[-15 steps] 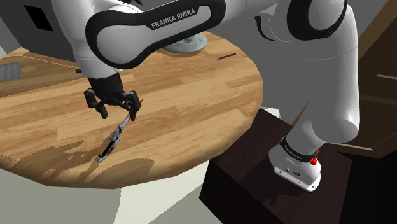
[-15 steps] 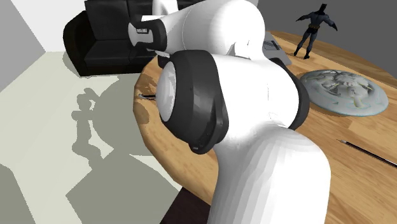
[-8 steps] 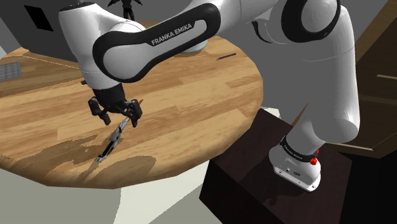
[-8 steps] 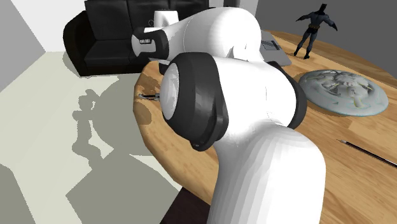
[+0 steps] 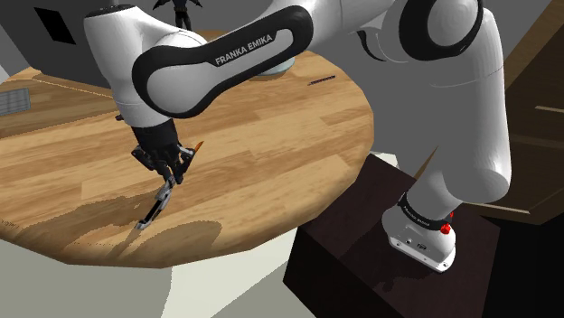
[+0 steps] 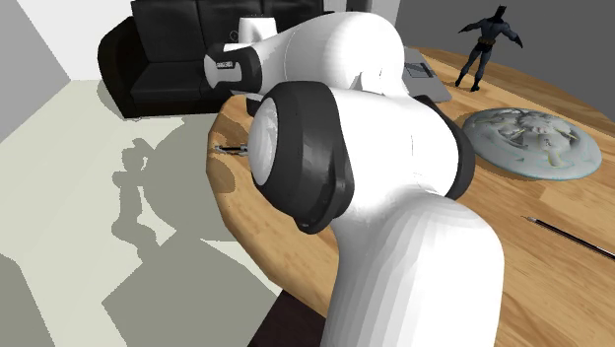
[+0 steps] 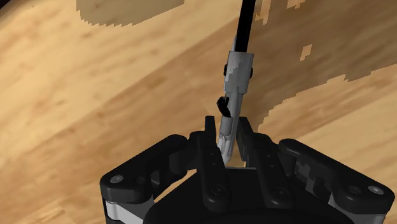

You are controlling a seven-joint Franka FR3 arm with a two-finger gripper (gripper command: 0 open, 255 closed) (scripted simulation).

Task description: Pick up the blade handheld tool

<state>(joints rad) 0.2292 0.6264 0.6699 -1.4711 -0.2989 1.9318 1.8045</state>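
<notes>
Two black fingers (image 7: 213,153) of the tool (image 7: 230,145) are pressed in on one end of a slim grey and black knife (image 7: 238,70), pinching it between them. The knife's long body runs away from the tool and lies on a round wooden surface (image 5: 271,135). In the shoulder view it sits close to the surface's near edge, with the white arm reaching down over it.

Judging from this, the grasp is made and lifting comes next. Because the grip is at one end, the free length is likely to sag or swivel. A firm squeeze and a slow, straight rise should help. Check that the far tip leaves the surface without dragging.
</notes>
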